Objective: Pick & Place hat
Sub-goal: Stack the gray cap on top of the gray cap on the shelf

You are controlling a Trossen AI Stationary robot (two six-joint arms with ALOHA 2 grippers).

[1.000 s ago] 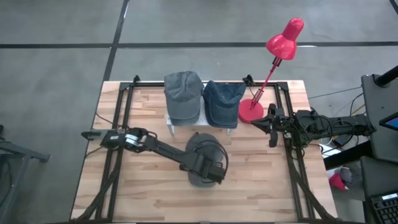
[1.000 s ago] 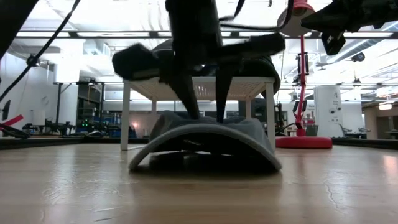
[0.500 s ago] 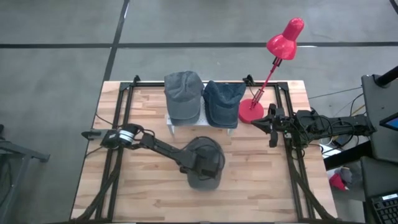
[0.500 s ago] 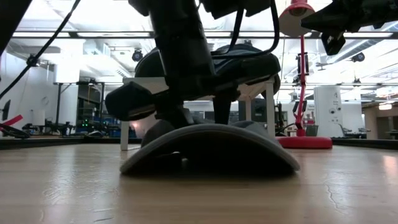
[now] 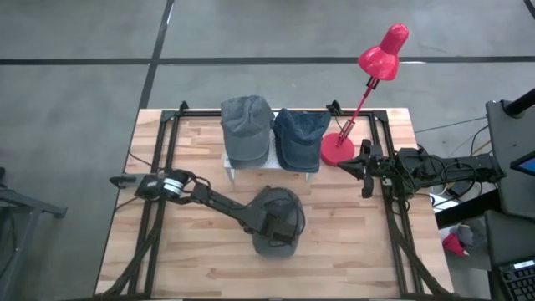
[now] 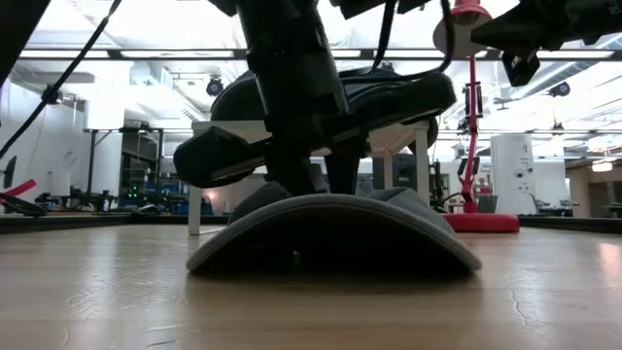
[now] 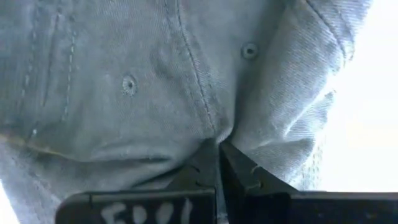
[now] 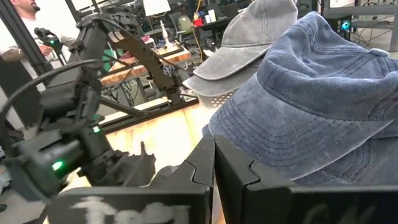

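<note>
Left tool [image 5: 280,232] clamped on a fold of the hat's [image 5: 275,219] crown cloth; my wrist view shows its fingers [image 7: 239,171] together, fabric pinched. Hat sits mid-tabletop [image 5: 209,259], in front of the shelf [image 5: 269,166]. I judge it light and soft: crown will bunch, brim stiffer, so the seam looks a fair hold. Low view shows the brim [image 6: 330,233] resting on wood; high view hides that. Right tool [image 5: 365,176] parked near the lamp [image 5: 359,92], fingers shut.
</note>
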